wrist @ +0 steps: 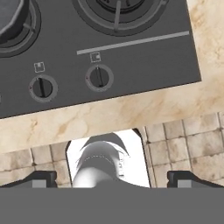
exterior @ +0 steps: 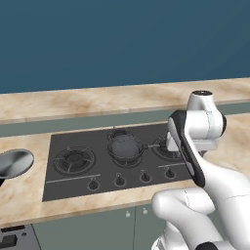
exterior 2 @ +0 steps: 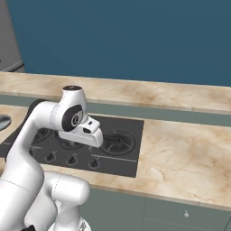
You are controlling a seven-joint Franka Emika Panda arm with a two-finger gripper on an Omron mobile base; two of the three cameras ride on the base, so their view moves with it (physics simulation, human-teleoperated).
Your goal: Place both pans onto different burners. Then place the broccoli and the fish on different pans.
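Arm's white body blocks the right end of the cooktop (exterior: 73, 183) in the left base view — the right burner (exterior: 166, 149) shows as a sliver beside the wrist. In the right base view the same arm covers the middle of the cooktop; the right burner (exterior 2: 118, 142) is clear there, bare.

One pan (exterior: 125, 146) sits on the centre burner, handle pointing right toward the arm; a second burner ring peeks out just behind it. In the hand view only the pan's rim (wrist: 11, 17) shows, cut off at the top left corner. What lies inside the pan — cannot tell, it reads as dark grey.

Second pan (exterior: 13, 162) rests on the bench (exterior: 29, 190) left of the cooktop, well apart from it, cut by the picture's left edge. Left burner (exterior: 74, 160) bare.

Gripper (wrist: 111, 179): fingertips (wrist: 41, 178) stand far apart at the bottom corners of the hand view, nothing between them. It hangs over the bench's front edge, near the two rightmost knobs (wrist: 99, 78), with tiled floor (wrist: 192, 148) below.

Small square marks above the knobs — too small to read. A row of four knobs runs along the cooktop's front. Teal wall (exterior: 122, 39) behind; grey-green cabinet fronts (exterior 2: 180, 212) under the bench.
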